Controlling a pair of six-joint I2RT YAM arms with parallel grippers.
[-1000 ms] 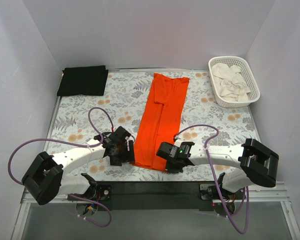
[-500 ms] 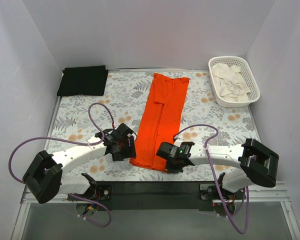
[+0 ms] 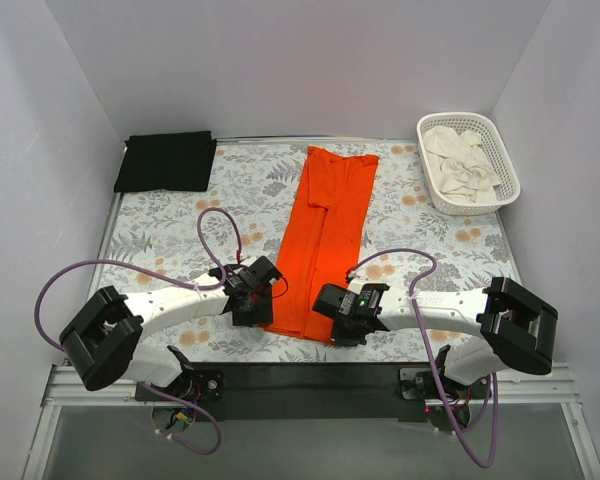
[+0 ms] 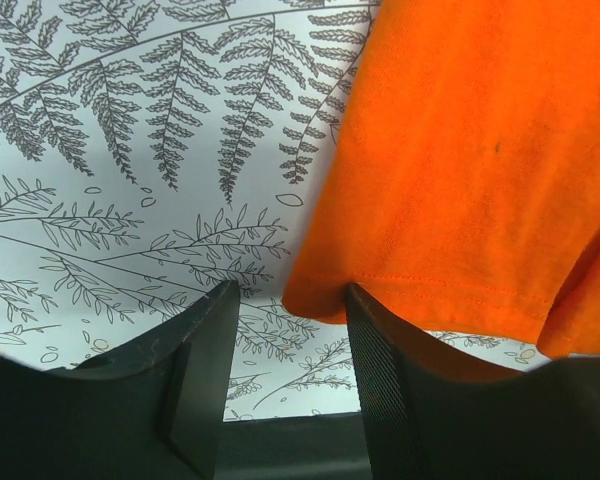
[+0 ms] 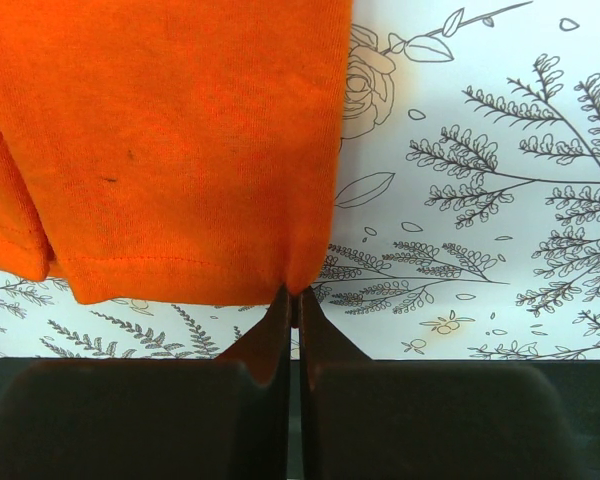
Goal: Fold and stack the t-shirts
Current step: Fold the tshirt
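Observation:
The orange t-shirt (image 3: 325, 235) lies folded lengthwise in a long strip down the middle of the table. My right gripper (image 3: 334, 327) is shut on its near right hem corner (image 5: 298, 275). My left gripper (image 3: 263, 305) is open at the near left hem corner (image 4: 315, 295); that corner lies between the jaws, against the right finger (image 4: 380, 380). The black t-shirt (image 3: 166, 160) lies folded at the far left corner, away from both grippers.
A white lattice basket (image 3: 500, 150) holding white cloth stands at the far right. The floral tablecloth (image 3: 160, 240) covers the table. The table's black front edge (image 3: 300, 375) runs just on the near side of both grippers.
My left gripper has barely moved, and is still at the shirt's near left hem corner. The right gripper and the shirt have not moved.

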